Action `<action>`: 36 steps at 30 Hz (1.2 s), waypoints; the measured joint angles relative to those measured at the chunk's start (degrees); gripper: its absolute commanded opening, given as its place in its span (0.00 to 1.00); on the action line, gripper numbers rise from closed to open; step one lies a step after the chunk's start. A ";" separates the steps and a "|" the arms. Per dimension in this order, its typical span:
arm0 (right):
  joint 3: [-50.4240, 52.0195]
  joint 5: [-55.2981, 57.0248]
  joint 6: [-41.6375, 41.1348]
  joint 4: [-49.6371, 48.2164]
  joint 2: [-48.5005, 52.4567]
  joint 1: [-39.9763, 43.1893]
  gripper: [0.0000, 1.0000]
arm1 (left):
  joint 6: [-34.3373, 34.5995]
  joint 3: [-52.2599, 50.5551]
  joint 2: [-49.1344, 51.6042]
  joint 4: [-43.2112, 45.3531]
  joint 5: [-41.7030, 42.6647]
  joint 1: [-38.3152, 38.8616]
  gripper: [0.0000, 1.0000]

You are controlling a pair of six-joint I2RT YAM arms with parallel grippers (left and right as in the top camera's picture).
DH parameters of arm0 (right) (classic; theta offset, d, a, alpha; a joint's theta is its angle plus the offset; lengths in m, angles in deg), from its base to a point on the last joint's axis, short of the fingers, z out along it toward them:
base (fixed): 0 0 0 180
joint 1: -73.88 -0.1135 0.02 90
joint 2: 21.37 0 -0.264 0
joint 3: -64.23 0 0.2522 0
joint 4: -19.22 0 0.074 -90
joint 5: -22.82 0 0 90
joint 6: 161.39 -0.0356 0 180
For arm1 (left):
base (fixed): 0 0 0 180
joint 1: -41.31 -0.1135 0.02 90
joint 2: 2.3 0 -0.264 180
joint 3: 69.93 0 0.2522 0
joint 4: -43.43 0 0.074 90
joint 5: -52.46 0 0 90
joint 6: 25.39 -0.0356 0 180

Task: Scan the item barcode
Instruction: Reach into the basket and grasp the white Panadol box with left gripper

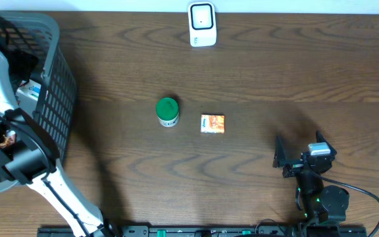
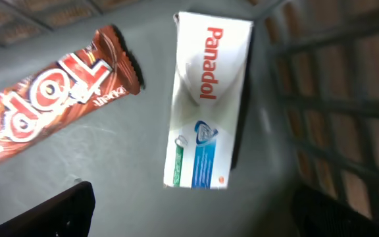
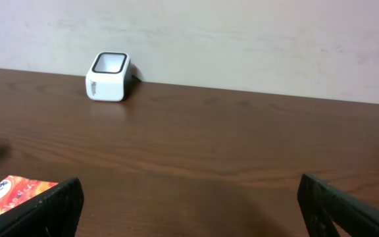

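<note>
The left claw (image 2: pixel 196 220) hangs wide open inside the grey basket (image 1: pixel 52 79) at the left end of the desk (image 1: pixel 275 72), gripping nothing. Just beneath it a white medicine box (image 2: pixel 206 99) lies flat on the basket floor, beside a brown chocolate bar (image 2: pixel 51 99). The white scanner (image 1: pixel 202 24) stands at the far edge. A green-lidded jar (image 1: pixel 168 112) and a small orange box (image 1: pixel 212 124) sit mid-desk, near each other. The right claw (image 3: pixel 193 210) rests open and empty near the front right.
</note>
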 measured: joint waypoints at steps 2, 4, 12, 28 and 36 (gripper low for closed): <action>0.00 0.00 0.00 0.00 0.00 0.00 0.99 | 1.11 0.00 1.44 0.83 0.00 0.04 0.95; 0.00 0.00 0.00 0.00 0.00 0.00 0.99 | 1.68 0.00 2.64 1.55 0.02 0.07 0.95; 0.00 0.00 0.00 0.00 0.00 0.00 0.99 | 2.67 -0.11 5.62 5.01 0.00 0.11 0.95; 0.00 -0.02 0.00 0.00 0.00 0.00 0.99 | 2.12 -3.06 5.62 8.76 0.00 0.13 0.95; 0.00 -0.02 0.00 0.00 0.00 0.00 0.99 | 0.46 -6.12 5.62 10.34 -1.14 0.13 0.95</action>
